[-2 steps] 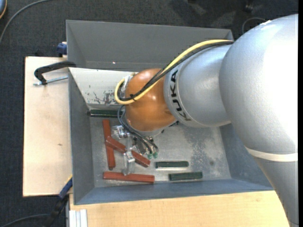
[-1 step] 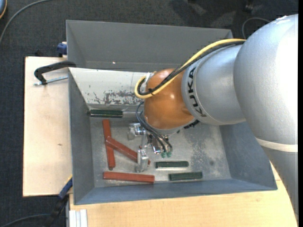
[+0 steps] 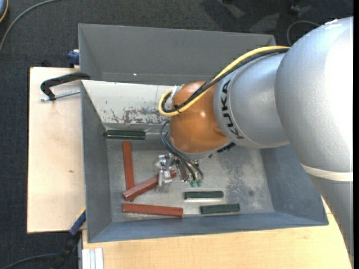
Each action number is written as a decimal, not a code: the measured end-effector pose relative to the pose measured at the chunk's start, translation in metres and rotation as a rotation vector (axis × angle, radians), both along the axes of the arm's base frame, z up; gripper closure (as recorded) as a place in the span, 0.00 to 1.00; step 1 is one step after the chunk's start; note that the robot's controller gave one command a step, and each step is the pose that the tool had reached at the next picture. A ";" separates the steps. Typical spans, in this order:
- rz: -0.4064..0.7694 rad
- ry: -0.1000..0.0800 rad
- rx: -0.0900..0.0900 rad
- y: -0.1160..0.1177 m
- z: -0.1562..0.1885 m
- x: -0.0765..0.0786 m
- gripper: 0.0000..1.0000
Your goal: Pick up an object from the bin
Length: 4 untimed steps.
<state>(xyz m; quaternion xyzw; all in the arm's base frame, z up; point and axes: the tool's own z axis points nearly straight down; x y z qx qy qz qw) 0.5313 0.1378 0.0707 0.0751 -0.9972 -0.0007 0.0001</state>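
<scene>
We see the grey bin (image 3: pixel 92 167) under bright overhead light: glare whitens its far wall (image 3: pixel 123 102), the silver arm (image 3: pixel 314 83) shines almost white at upper right, the orange wrist cover (image 3: pixel 193 125) carries a soft sheen, and the arm's shadow darkens the bin floor (image 3: pixel 241 167) beneath it.

grey bin (image 3: pixel 249 175) | floor: three red bars (image 3: pixel 152 209) | three dark green bars (image 3: pixel 203 195)

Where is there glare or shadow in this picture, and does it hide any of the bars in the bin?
Camera view: strong glare whitens the bin's back wall, just above a dark green bar that is plain to see; a soft highlight sits on the orange wrist cover, with shadow beneath it by the gripper. Neither hides a bar.
</scene>
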 end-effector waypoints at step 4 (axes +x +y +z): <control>0.400 0.004 0.000 0.028 0.034 0.010 0.00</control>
